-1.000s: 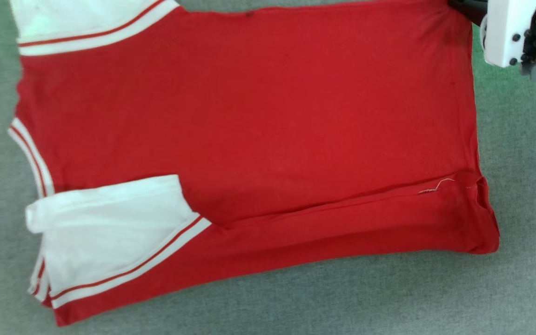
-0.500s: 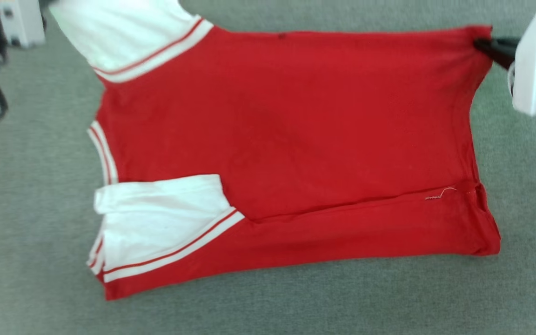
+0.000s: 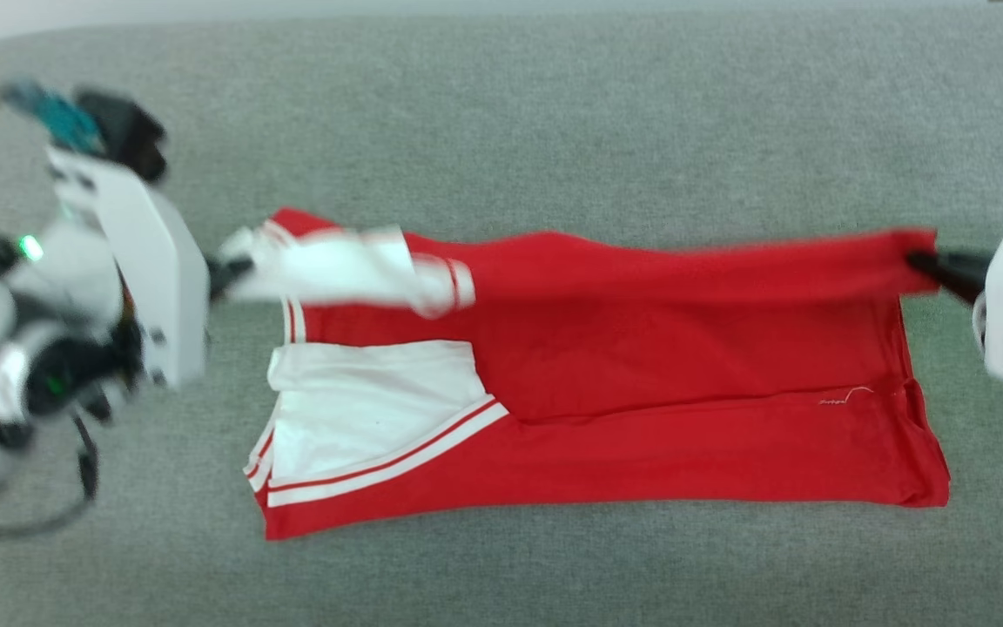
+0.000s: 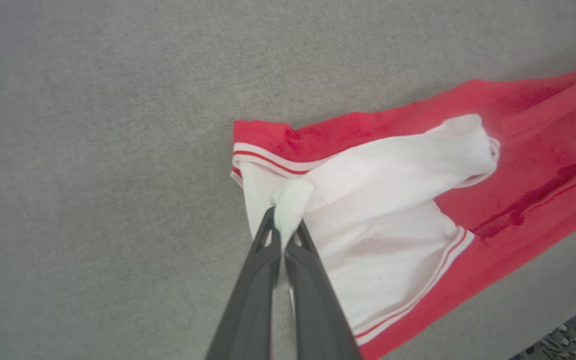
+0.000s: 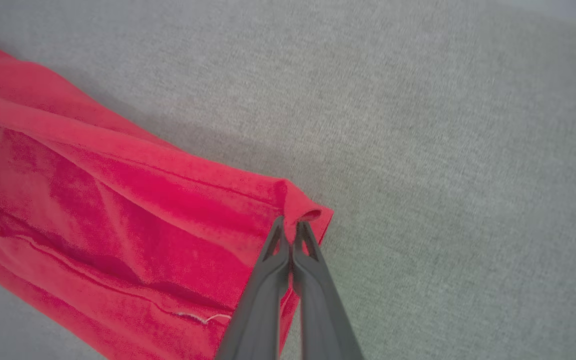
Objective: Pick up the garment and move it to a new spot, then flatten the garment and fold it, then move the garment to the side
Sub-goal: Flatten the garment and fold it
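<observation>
The garment [image 3: 641, 348], a red jersey with white sleeves and striped trim, lies stretched across the grey surface, its far edge lifted. My left gripper [image 3: 227, 270] is shut on a pinch of the white sleeve at the garment's left end; the left wrist view shows the sleeve [image 4: 393, 170] bunched between the shut fingers [image 4: 283, 227]. My right gripper [image 3: 928, 261] is shut on the red hem corner at the right end, and the right wrist view shows that corner [image 5: 303, 212] gripped by the dark fingers [image 5: 290, 235]. A second white sleeve [image 3: 371, 401] lies folded flat on the near half.
A grey fabric surface [image 3: 554, 122] extends all around the garment, with room beyond it and in front. The pale left forearm with its cable [image 3: 40, 348] occupies the left edge of the head view.
The head view has pulled back and shifted. Both grippers have carried the garment's far edge toward the near side, so the red panel looks much narrower and doubles over.
</observation>
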